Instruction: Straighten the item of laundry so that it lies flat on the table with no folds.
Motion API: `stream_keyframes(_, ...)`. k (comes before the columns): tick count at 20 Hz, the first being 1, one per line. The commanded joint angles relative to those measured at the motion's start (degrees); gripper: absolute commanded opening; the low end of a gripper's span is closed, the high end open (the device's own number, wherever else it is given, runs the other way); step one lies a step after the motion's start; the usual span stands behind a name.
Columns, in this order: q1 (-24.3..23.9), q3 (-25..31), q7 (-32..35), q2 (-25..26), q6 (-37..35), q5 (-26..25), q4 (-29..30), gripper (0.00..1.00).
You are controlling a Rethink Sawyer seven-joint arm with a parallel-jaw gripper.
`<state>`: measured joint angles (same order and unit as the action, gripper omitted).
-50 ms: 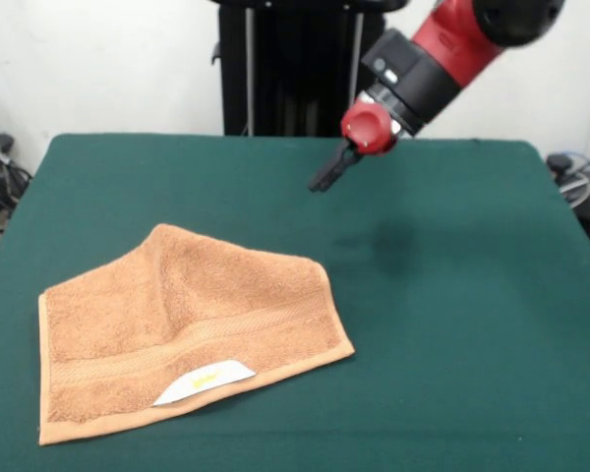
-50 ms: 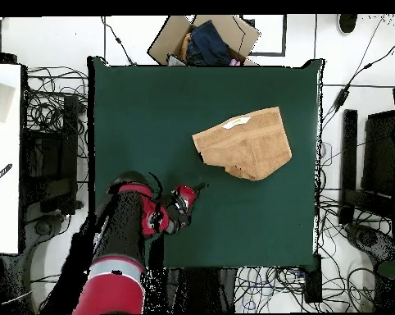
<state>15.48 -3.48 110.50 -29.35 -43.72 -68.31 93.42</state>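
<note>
The item of laundry (image 1: 187,329), an orange-tan towel, lies on the green table (image 1: 452,295) at the near left of the front view. Its far part is folded over, giving it a peaked, uneven outline. A white label with a yellow mark (image 1: 205,382) shows at its near edge. In the overhead view the towel (image 2: 243,143) sits right of the table's middle (image 2: 143,115). My gripper (image 1: 326,175) hangs above the cloth surface, apart from the towel and beyond its far right corner, holding nothing. From above, the gripper (image 2: 199,189) points towards the towel from the lower left.
A cardboard box holding dark clothing (image 2: 205,39) stands just past the table's top edge in the overhead view. Cables (image 2: 49,107) lie on the floor around the table. A white surface (image 2: 2,148) stands at the left.
</note>
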Motion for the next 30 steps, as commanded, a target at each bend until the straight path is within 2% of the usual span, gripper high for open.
stream_keyframes(1,-2.4,0.8,3.4,-4.4,5.6,2.9,6.6,1.00)
stream_keyframes(7,-0.8,-0.1,9.3,-2.0,7.3,0.5,6.4,1.00)
stream_keyframes(18,0.6,-1.8,13.1,-0.6,9.3,-0.2,6.9,1.00)
stream_keyframes(25,-1.4,-3.8,12.9,1.7,14.6,-2.4,5.7,1.00)
stream_keyframes(30,-1.4,-5.3,12.5,2.9,16.7,-2.0,4.8,1.00)
